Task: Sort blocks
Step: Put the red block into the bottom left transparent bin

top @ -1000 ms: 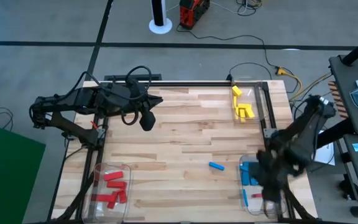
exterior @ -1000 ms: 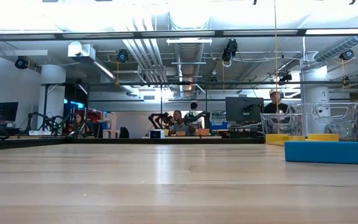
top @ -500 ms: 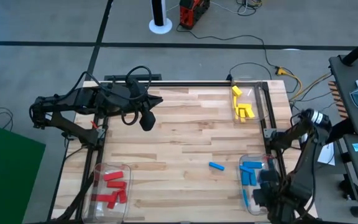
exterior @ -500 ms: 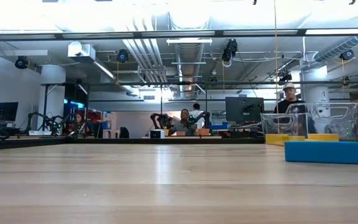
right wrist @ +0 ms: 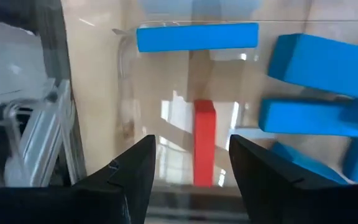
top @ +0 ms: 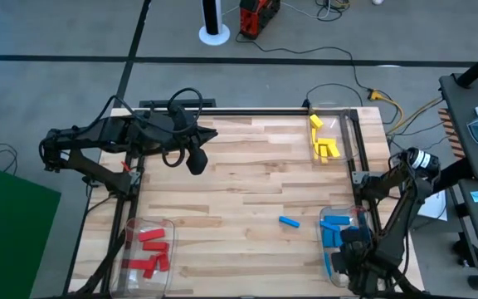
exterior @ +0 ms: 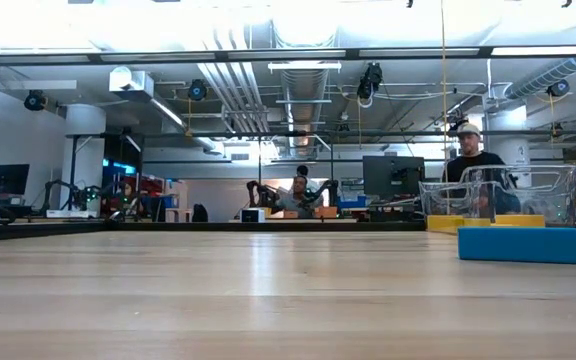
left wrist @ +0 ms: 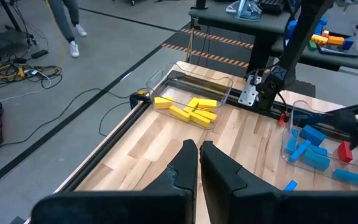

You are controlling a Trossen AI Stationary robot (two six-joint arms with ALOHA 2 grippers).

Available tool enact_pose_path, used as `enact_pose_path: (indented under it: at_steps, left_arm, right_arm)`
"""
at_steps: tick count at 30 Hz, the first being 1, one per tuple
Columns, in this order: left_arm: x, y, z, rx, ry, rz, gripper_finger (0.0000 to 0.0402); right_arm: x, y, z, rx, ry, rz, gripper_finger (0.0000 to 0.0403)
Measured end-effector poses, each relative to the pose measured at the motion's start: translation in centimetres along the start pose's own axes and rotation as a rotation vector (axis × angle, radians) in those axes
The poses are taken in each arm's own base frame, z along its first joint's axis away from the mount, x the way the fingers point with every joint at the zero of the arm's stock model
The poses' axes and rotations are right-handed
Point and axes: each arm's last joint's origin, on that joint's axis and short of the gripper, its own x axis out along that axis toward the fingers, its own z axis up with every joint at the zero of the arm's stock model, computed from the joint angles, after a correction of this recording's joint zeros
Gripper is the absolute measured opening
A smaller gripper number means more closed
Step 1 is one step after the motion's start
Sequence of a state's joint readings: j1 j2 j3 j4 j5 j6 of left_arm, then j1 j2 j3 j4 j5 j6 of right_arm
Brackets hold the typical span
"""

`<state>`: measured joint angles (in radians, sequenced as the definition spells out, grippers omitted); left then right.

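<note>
The right pincer (right wrist: 188, 171) hangs over the clear plastic bin (top: 332, 218) at the table's near right corner, fingers parted wide and empty, a red block (right wrist: 204, 142) lying between them among smooth blue blocks (right wrist: 319, 57). One blue block (top: 288, 222) lies loose on the pale wooden plank table (top: 247, 174), just left of that bin. Red blocks (top: 149, 249) fill the near left bin. The left pincer (left wrist: 199, 163) hovers over the far left, its dark fingers nearly closed on nothing. Yellow blocks (top: 323, 139) sit in the far right bin.
</note>
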<state>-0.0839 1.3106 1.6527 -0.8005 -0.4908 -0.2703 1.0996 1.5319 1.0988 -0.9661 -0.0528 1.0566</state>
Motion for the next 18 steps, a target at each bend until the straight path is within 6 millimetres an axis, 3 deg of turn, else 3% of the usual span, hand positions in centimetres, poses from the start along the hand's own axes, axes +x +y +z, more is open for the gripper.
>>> enact_pose_path:
  at_steps: [10, 18]
  left_arm:
    - [0.0, 0.0, 0.0, 0.0, 0.001, -0.002, 0.0]
    - [0.0, 0.0, 0.0, -0.001, 0.0, -0.003, 0.0]
  right_arm:
    - [3.3, -1.9, -0.9, 0.028, 0.009, 0.012, 0.018]
    - [4.0, -1.9, -0.9, 0.023, 0.007, 0.059, 0.0105]
